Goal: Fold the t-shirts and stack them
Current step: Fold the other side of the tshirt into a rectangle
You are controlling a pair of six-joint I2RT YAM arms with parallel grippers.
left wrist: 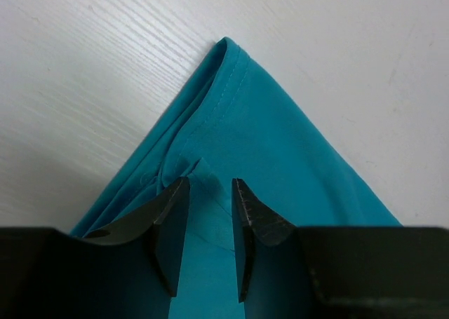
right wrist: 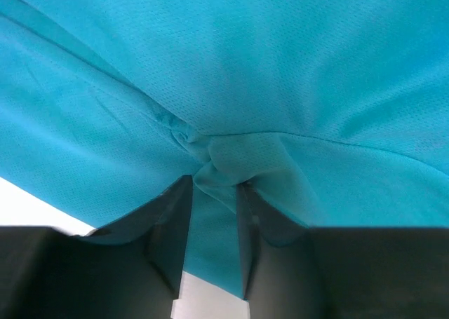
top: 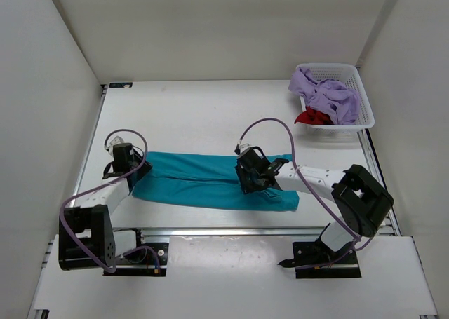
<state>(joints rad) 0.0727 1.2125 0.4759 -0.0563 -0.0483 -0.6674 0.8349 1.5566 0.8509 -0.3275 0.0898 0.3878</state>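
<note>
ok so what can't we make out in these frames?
- red t-shirt: top view, mostly buried under the lavender t-shirt in the basket.
- left pincer: left wrist view, teal t-shirt sits between the jaws; gripped or not, unclear.
- right pincer: right wrist view, teal cloth fills most of the frame, hiding almost everything beyond.

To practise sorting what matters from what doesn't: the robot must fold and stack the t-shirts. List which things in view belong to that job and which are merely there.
Belong to the job: teal t-shirt, on the table, under the left gripper and right gripper; lavender t-shirt and red t-shirt, in the white basket.
Merely there: white basket; table.
</note>
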